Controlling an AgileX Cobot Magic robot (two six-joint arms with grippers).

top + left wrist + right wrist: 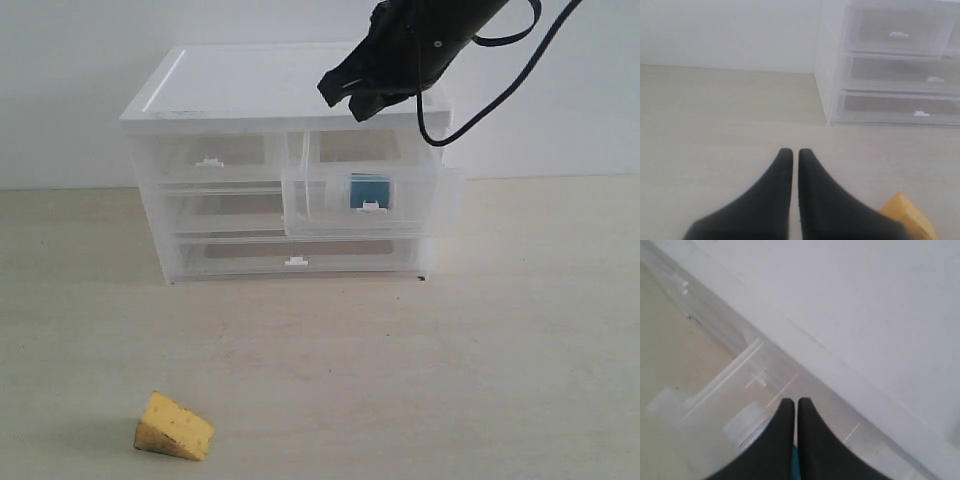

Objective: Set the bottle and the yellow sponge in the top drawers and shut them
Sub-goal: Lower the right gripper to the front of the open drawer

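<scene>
Tabletop: yellow sponge loose (bottle in drawer).

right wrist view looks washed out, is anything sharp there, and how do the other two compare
Right wrist view: hazy and low in contrast, the pale cabinet barely shows edges; only the dark right gripper stands out. Left wrist view: bright, the left gripper and sponge close up are soft. Exterior view: even light, fairly sharp, a faint shadow beside the sponge.

Exterior camera frontal, facing top drawers
</scene>
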